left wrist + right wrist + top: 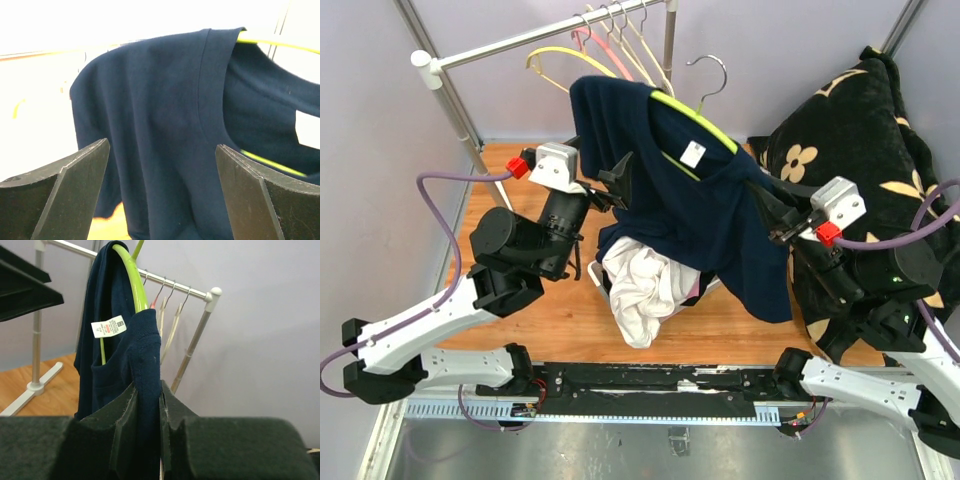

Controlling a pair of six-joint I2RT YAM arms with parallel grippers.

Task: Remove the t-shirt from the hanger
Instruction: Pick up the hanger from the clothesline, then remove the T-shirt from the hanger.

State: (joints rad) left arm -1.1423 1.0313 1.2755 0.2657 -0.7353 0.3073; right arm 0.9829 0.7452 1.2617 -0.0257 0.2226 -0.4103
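So the navy t-shirt [690,215] is on the lime-green hanger [698,122], which sits up in the air over the middle of the wooden table [560,325], not on the clothes rail [540,38] at the far side. The hanger is tilted, with its hook pointing to the far right. The shirt is bunched over the hanger's far-left end and drapes down to the near right, and the white label [692,153] shows at the neck.

The right gripper [767,215] has its jaws pinched narrow on a fold of the navy fabric at the shirt's right edge; in the wrist view the cloth runs straight down between the pads. The left gripper [615,185] is at the shirt's left side with its jaws spread wide and nothing in them. The shirt looks just beyond the fingers, though I honestly can't tell if they touch it.

A heap of white cloth [640,290] lies on the table just near of the shirt. There's a black floral cushion [850,130] at the far right, and a few spare hangers [610,40] on the rail.
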